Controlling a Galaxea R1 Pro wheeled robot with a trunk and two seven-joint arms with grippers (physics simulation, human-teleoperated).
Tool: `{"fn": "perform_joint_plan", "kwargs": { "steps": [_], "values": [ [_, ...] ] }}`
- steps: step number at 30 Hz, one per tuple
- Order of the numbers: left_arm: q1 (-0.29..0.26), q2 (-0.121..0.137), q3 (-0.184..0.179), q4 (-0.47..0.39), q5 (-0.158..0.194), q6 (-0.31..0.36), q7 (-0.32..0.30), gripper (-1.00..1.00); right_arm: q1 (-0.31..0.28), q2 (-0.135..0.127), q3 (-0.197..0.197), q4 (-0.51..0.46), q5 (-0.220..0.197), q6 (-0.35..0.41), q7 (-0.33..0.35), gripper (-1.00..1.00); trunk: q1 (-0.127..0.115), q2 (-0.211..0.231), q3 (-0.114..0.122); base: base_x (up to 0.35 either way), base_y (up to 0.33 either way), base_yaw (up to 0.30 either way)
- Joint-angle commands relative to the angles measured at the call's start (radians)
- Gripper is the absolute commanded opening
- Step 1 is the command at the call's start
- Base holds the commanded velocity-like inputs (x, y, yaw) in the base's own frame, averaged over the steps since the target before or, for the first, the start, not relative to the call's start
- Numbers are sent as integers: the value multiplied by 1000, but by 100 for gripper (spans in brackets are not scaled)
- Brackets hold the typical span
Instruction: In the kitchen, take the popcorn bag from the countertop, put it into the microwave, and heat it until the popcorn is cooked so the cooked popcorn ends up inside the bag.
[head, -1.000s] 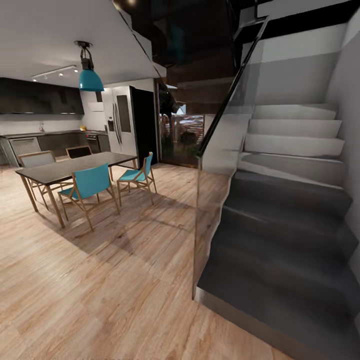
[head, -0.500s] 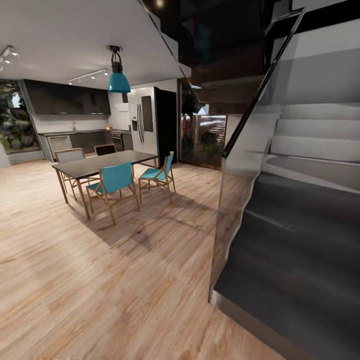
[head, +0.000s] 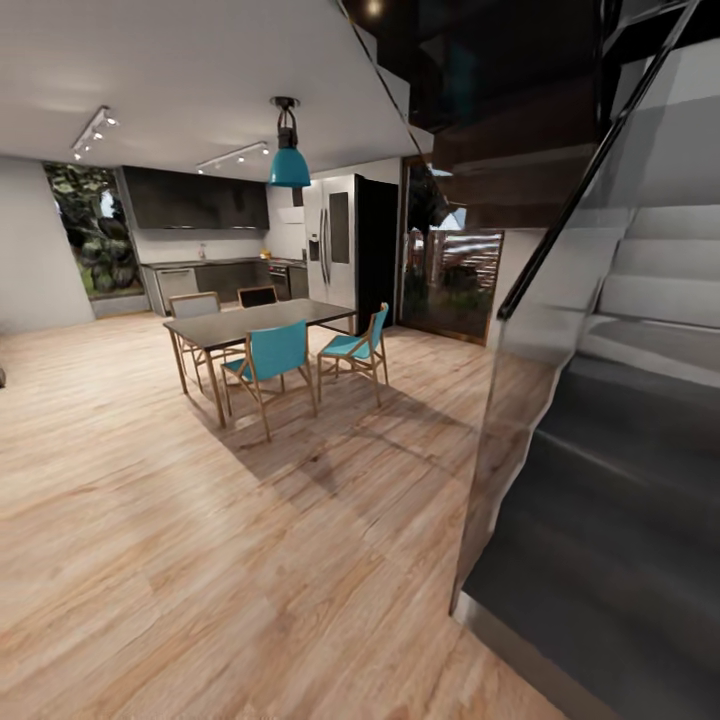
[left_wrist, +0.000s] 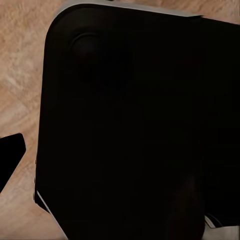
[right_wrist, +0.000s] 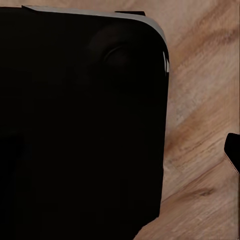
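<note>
grey countertop (head: 215, 263) far off on dark cabinets (kitchen back wall).

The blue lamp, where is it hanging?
In the head view the blue lamp hangs from the ceiling, left of centre, above the dining table and just left of the tall fridge.

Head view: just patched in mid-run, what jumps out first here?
The dark staircase with its glass balustrade fills the right side, close by. Across the wooden floor, mid-left, stands a dining table with teal chairs under a teal pendant lamp. Behind it are the steel fridge and the far kitchen countertop.
</note>
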Motion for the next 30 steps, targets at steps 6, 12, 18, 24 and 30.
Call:
{"fn": "perform_joint_plan", "kwargs": {
  "steps": [6, 12, 18, 24, 30],
  "values": [
    [0, 0, 1, -1, 9, -1, 0, 100, 0, 0, -1, 0, 0, -3, -3, 100, 0, 0, -1, 0, 0, 277],
    [0, 0, 1, -1, 11, -1, 1, 100, 0, 0, -1, 0, 0, -4, -3, 100, 0, 0, -1, 0, 0, 277],
    [0, 0, 1, -1, 11, -1, 1, 100, 0, 0, -1, 0, 0, -4, -3, 100, 0, 0, -1, 0, 0, 277],
    [0, 0, 1, -1, 11, -1, 1, 100, 0, 0, -1, 0, 0, -5, -3, 100, 0, 0, -1, 0, 0, 277],
    [1, 0, 1, -1, 11, -1, 1, 100, 0, 0, -1, 0, 0, -5, -3, 100, 0, 0, -1, 0, 0, 277]
  ]
}}
